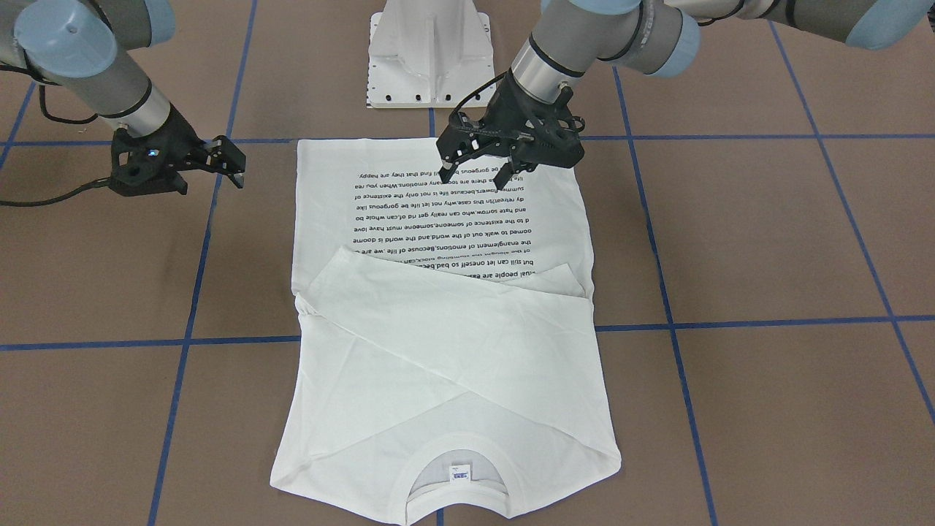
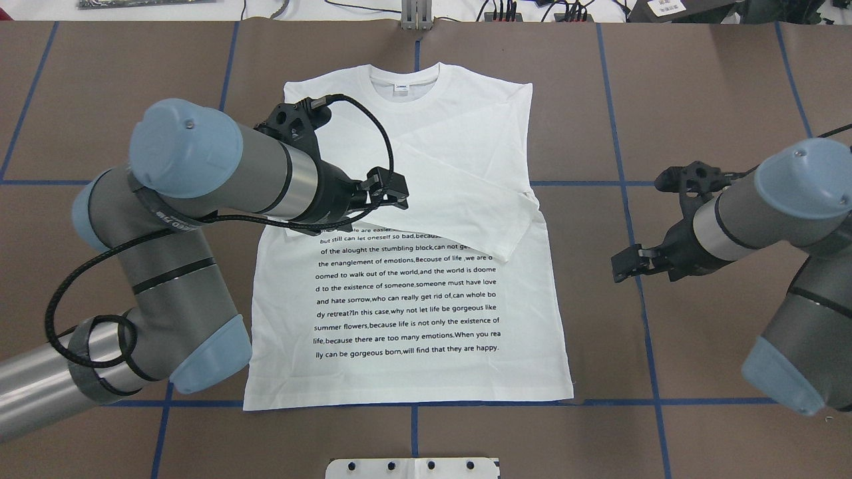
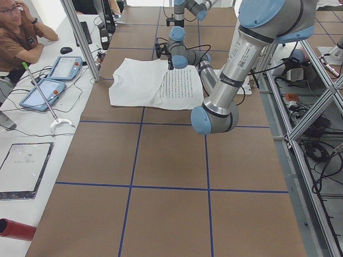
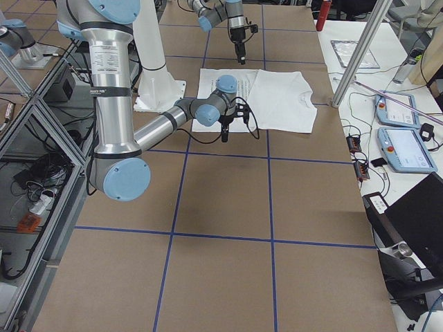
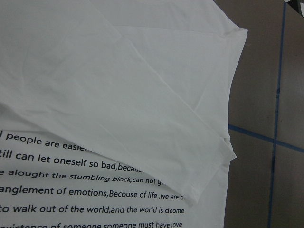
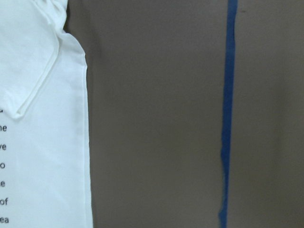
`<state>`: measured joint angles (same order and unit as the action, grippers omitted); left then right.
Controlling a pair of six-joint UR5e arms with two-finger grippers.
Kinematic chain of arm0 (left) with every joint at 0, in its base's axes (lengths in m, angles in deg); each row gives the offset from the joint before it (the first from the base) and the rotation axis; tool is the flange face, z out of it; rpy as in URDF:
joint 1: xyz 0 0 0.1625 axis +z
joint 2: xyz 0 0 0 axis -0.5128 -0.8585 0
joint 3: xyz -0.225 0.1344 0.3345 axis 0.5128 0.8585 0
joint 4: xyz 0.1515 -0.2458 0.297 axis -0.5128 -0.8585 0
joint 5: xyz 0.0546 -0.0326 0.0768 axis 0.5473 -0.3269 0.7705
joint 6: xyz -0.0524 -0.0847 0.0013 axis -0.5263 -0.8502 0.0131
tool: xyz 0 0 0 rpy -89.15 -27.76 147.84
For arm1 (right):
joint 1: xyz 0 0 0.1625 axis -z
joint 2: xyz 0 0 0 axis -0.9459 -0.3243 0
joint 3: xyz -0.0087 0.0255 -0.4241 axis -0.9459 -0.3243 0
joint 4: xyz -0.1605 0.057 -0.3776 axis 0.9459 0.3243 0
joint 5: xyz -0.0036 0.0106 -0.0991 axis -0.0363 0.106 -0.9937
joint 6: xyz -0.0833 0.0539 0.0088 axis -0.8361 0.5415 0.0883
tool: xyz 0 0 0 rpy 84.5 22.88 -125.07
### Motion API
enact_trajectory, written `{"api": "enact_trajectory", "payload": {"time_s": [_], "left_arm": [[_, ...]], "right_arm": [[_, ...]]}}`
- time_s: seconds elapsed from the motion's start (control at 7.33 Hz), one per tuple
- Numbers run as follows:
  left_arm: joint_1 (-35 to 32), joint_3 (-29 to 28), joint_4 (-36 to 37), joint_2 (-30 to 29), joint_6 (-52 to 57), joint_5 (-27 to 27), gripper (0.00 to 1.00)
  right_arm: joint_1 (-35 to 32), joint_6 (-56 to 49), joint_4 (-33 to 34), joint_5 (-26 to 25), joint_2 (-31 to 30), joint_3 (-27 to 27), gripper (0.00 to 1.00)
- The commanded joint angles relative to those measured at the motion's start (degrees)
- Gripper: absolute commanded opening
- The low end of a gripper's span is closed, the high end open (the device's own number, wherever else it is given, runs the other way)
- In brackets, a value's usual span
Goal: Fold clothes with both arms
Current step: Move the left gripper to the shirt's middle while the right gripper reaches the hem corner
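Two arms are counted over the bench. The left arm is poised above the one white shirt, its jaws parted wide and empty. The right arm is stationed off the cloth at 3 o'clock, jaws likewise apart. The shirt is laid flat mid-bench with its collar at 12 o'clock, both sleeves crossed over the chest, and one text block toward 6 o'clock.

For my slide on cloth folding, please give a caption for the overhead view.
White printed shirt lies flat, a sleeve folded across it; left gripper hovers above, right gripper hangs beside it.
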<state>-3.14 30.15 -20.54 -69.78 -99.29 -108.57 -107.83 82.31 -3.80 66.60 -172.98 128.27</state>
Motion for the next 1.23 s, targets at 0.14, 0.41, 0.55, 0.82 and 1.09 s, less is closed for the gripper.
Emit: {"api": "enact_trajectory", "payload": {"time_s": [0.14, 0.41, 0.55, 0.82, 1.09], "left_arm": [[0.24, 6.48, 3.47, 4.63, 1.59, 0.24, 0.99], [0.42, 6.39, 3.47, 5.24, 1.59, 0.41, 0.99], [0.76, 6.13, 3.47, 5.25, 1.59, 0.41, 0.99], [1.12, 5.87, 3.38, 5.07, 1.59, 0.41, 0.99], [1.12, 5.69, 3.29, 4.9, 1.68, 0.41, 0.99]], "right_arm": [[14.94, 11.05, -1.79, -12.97, 0.4, 0.58, 1.0], [17.5, 11.57, -1.8, -13.16, 1.44, 0.23, 1.0], [18.38, 11.58, -1.8, -13.24, 3.45, -2.12, 1.0], [18.48, 12.1, -1.71, -13.07, 4.88, -2.68, 0.99], [19.18, 12.19, -1.63, -12.63, 4.79, -2.85, 0.96]]}}
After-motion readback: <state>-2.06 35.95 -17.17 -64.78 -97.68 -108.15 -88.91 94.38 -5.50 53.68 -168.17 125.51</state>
